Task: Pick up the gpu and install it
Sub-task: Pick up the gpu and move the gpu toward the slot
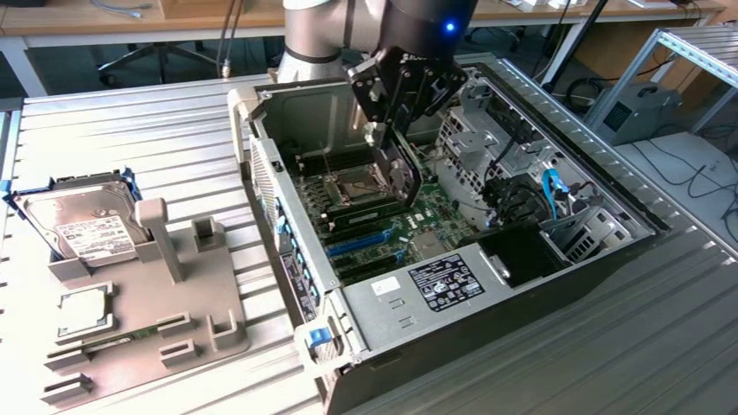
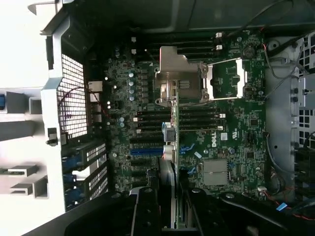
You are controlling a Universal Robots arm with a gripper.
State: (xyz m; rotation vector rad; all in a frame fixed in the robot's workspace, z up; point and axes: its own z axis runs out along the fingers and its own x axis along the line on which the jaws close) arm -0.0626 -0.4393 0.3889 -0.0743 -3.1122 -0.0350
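- Tool [image 1: 390, 130] clamped on the gpu [image 1: 400, 173], a thin flat black rectangular card. It hangs upright inside the open grey metal computer case [image 1: 600, 259], over the green motherboard [image 1: 433, 212].
- Wrist view: gpu [image 2: 168, 162] seen edge-on between the two black fingers [image 2: 143, 206] of the tool [image 2: 167, 199]. It lines up near a blue slot [image 2: 145, 151].
- Card's lower edge is hard to make out against the board; cannot tell if it touches a slot. Arm's upper part is cut off by the exterior view's top edge.
- Count: one gpu, one case, one silver hard drive with white label [image 1: 83, 229], one grey moulded holder plate [image 1: 150, 303], two blue slots [image 1: 359, 245] in the exterior view.
- Hard drive stands at the holder plate's far end, well apart from the case, at the exterior view's left.
- Desk [image 1: 150, 147]: ribbed silver metal slats. Behind it are wooden worktops [image 1: 69, 22] and loose cables on the floor [image 1: 703, 177].
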